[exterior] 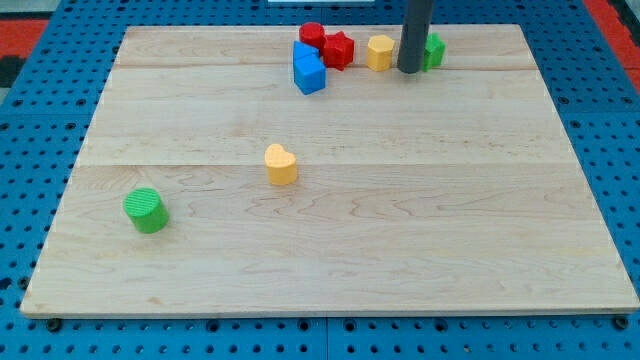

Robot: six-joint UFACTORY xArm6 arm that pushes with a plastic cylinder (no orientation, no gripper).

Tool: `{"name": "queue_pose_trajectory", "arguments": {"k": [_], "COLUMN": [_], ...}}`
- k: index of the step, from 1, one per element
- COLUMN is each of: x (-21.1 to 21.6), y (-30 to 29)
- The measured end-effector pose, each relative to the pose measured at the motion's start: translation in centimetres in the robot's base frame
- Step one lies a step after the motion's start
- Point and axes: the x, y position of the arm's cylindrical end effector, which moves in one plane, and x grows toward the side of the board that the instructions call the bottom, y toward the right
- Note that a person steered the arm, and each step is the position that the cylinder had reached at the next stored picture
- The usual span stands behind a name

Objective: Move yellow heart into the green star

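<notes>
The yellow heart (281, 164) lies near the middle of the wooden board (330, 260), a little left of centre. The green star (432, 50) sits at the view's top, right of centre, partly hidden behind the dark rod. My tip (409, 71) rests on the board just left of the green star and just right of a yellow hexagon block (379, 52). The tip is far from the yellow heart, up and to the right of it.
A red cylinder (313, 35) and a red star (338, 49) sit at the top centre, with two blue blocks (309, 68) just below them. A green cylinder (146, 210) stands at the lower left. The board lies on a blue pegboard.
</notes>
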Motion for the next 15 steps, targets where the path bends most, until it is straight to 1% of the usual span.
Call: {"name": "queue_pose_trajectory", "arguments": {"k": [1,2,4,5,6,7,8,9,10,12,13,14,15], "x": [-0.9,-2.8,-2.5,0.9,12.9,20.4,18.2,16.4,18.2,14.2,7.3,7.0,8.0], "y": [-6.3,-8.2,0.8,-2.8,-5.4,-12.3,-21.4,-16.9,-13.4,-1.4,-1.1,-0.4,-3.5]}}
